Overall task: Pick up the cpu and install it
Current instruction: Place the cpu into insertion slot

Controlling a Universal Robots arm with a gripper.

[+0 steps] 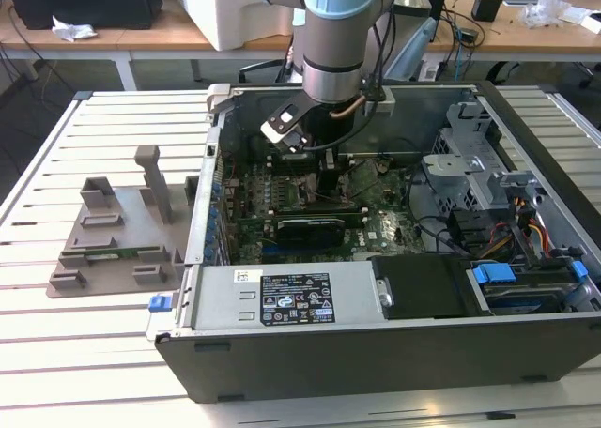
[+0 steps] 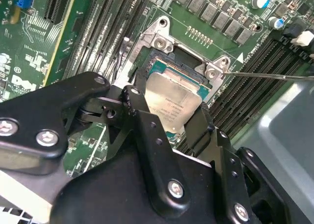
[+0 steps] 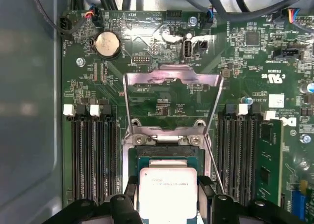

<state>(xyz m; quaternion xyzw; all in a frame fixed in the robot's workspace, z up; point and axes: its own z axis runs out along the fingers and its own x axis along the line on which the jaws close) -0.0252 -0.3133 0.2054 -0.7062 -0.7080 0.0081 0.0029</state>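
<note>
Atop a white slatted counter (image 1: 94, 353), with wooden desks (image 1: 169, 36) behind, lie one open computer case (image 1: 376, 362) and one grey plastic fixture plate (image 1: 113, 254). Inside the case, two black fingers (image 3: 130, 197) are clamped on opposite edges of the single cpu (image 3: 168, 192). It is a flat square with a silver metal lid and green rim, held at the open socket (image 3: 164, 154) of the green motherboard (image 3: 98, 76).

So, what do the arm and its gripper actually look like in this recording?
The arm is a silver-grey tube with a pale blue joint cap and black ring bands. Cables loop beside its wrist. The gripper is matte black, with angular linked fingers fastened by silver screws.
</note>
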